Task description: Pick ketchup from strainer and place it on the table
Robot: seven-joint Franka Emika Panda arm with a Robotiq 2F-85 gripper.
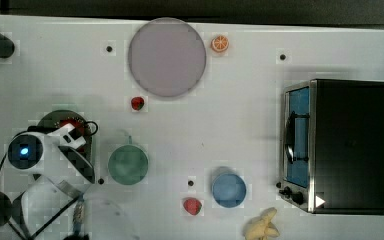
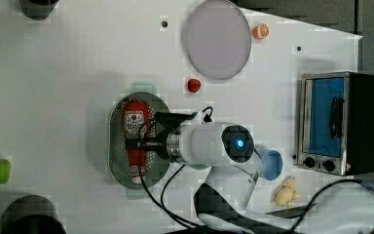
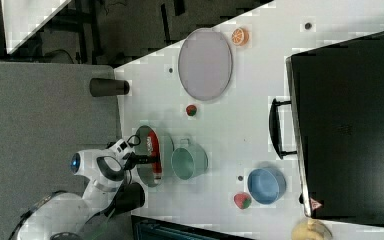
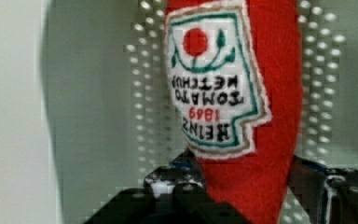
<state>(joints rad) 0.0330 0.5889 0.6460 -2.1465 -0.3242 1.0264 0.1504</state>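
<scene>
Ketchup (image 4: 261, 154) between the fingers (image 4: 168, 196), in strainer (image 2: 121, 163)

Bright, even light on the white table (image 1: 240, 125); soft shadows; blocky, blurred pictures; the wrist view is softest.

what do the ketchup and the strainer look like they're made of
Ketchup: seemingly soft red felt or fabric, matte and fuzzy, with a stitched white label. Strainer: probably pale green plastic, smooth, its bottom perforated with rows of small holes.
</scene>
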